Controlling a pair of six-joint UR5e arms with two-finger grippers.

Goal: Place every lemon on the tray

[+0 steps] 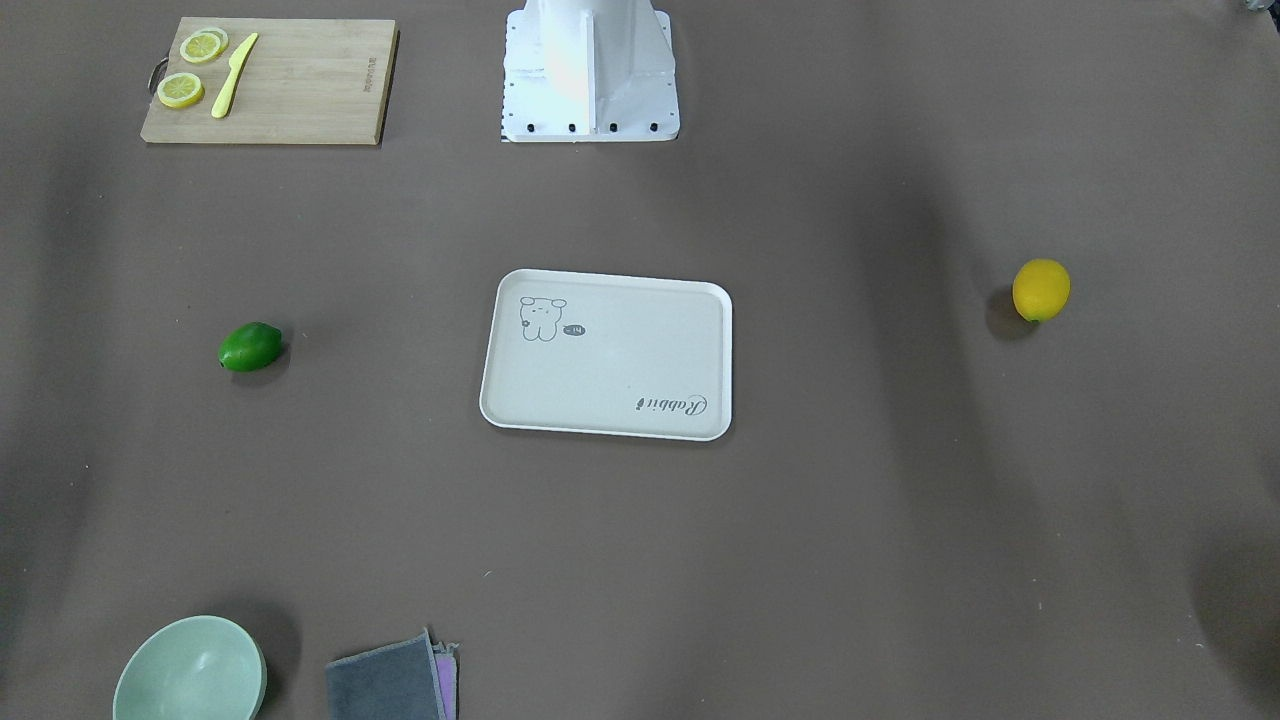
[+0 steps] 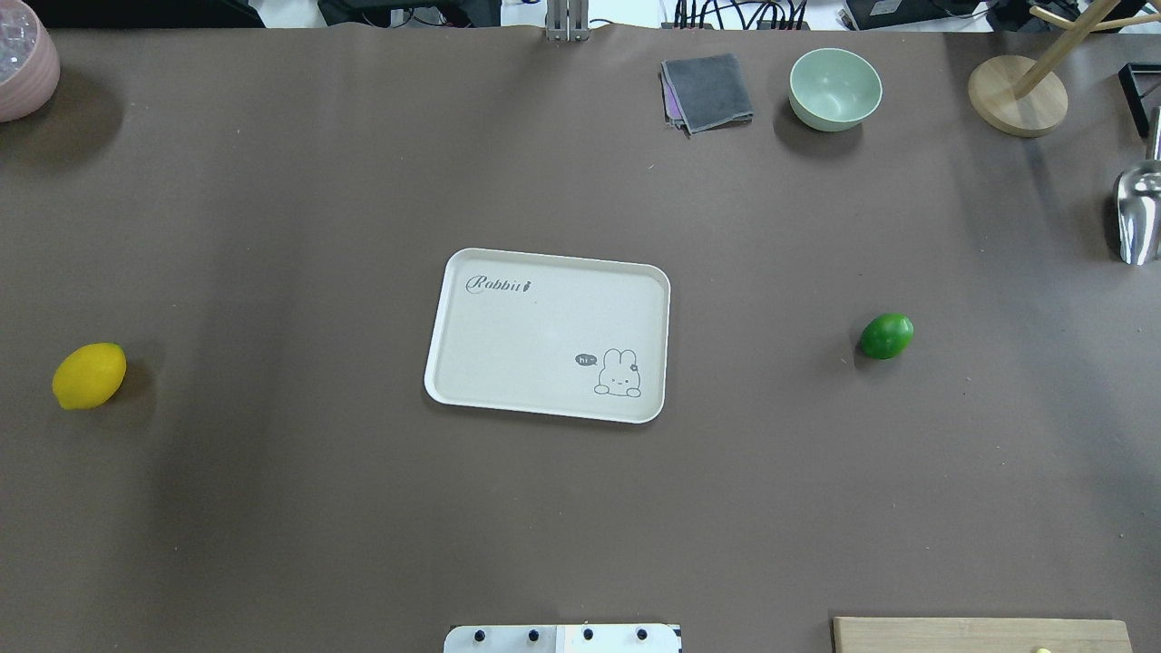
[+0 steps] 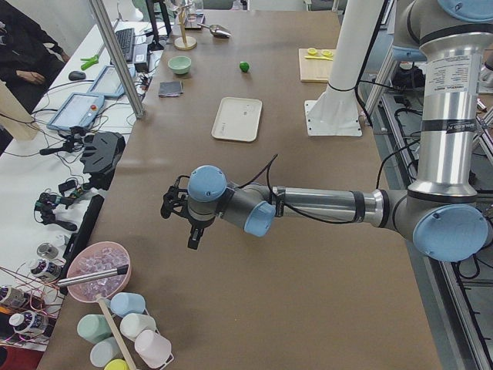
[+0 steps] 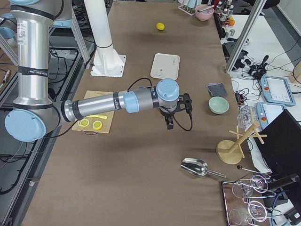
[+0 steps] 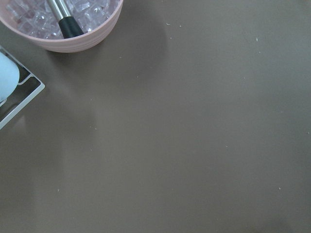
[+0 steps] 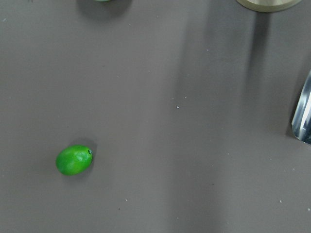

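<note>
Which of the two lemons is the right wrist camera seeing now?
The green lemon, low on that view's left. The yellow lemon lies level with the tray on the robot's left and shows in neither wrist view.

Tray (image 2: 544,336) sits between left lemon (image 2: 89,375) and right lemon (image 2: 886,336).

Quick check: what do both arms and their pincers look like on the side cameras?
They match. The left arm and right arm are silver tubes with pale blue round joint caps and small printed labels on the upright sections. A thin black cable loops over each forearm to the wrist. The left pincer and right pincer are small and black.
</note>
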